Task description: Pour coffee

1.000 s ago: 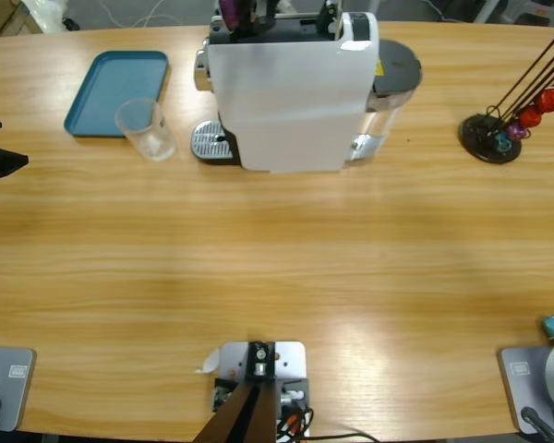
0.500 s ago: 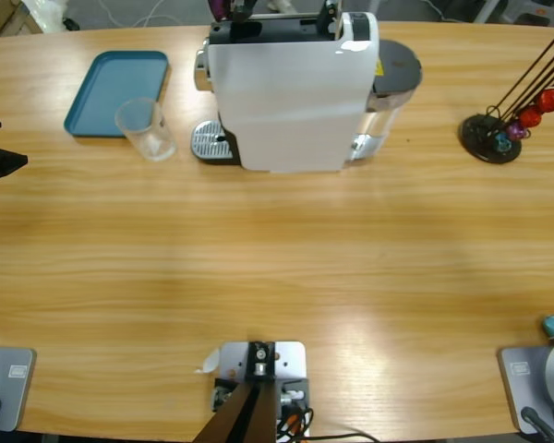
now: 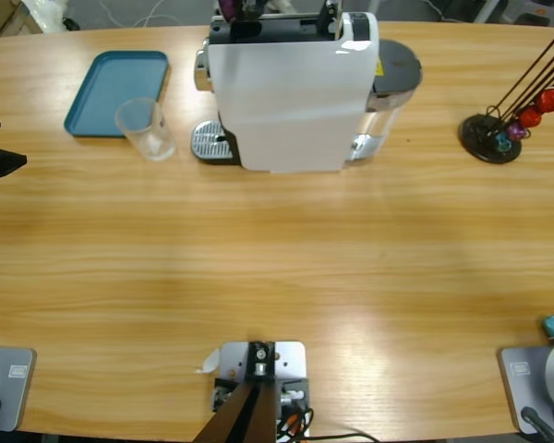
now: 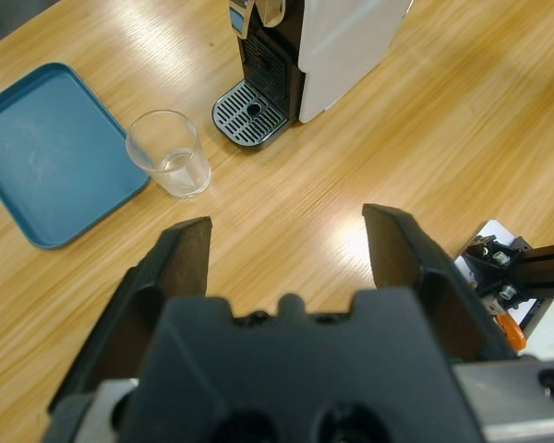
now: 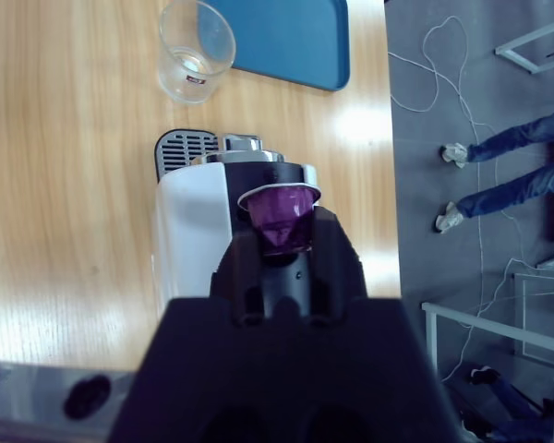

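Little has changed: purple capsule (image 5: 279, 218) stays over coffee machine (image 3: 286, 92).

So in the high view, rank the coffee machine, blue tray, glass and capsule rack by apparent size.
1. coffee machine, which stands tall, nearer the camera
2. blue tray
3. capsule rack, counting its long rods
4. glass

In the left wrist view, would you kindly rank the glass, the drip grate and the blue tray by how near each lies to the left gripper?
From the left gripper, whose jaws stand open over bare table:
1. The glass, just beyond the jaws, to the upper left.
2. The drip grate at the coffee machine foot, beyond the glass, nearer the middle.
3. The blue tray, far left; by its near edge it is close to the grate's rank.
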Robot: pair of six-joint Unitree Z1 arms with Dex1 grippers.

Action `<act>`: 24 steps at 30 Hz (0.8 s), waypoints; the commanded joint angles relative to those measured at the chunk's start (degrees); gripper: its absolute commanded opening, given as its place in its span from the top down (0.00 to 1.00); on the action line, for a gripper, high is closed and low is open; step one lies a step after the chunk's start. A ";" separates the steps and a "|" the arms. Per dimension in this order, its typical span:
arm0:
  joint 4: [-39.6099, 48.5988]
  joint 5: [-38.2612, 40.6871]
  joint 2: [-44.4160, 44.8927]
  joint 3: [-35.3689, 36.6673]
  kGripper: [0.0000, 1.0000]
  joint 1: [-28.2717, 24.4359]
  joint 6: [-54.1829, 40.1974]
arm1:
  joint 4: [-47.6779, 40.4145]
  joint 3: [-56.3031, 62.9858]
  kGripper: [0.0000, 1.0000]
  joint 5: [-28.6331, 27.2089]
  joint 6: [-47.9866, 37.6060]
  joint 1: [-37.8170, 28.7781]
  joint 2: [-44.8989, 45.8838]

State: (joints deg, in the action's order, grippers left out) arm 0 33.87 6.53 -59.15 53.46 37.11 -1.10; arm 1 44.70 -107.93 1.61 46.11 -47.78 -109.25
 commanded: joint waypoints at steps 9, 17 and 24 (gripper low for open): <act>-0.72 0.76 1.07 -2.33 0.30 0.42 -0.48 | -1.81 2.90 1.00 0.77 0.04 0.49 -3.62; -0.68 0.76 1.17 -2.34 0.30 0.42 -0.48 | -2.07 2.28 1.00 0.59 -0.37 0.67 -4.96; -0.73 0.76 1.23 -2.31 0.30 0.42 -0.57 | -2.16 2.19 1.00 0.36 -0.65 1.29 -5.05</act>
State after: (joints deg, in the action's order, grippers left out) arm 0 33.87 6.53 -59.00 53.44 37.14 -1.11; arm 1 42.93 -106.06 1.91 46.07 -47.34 -110.72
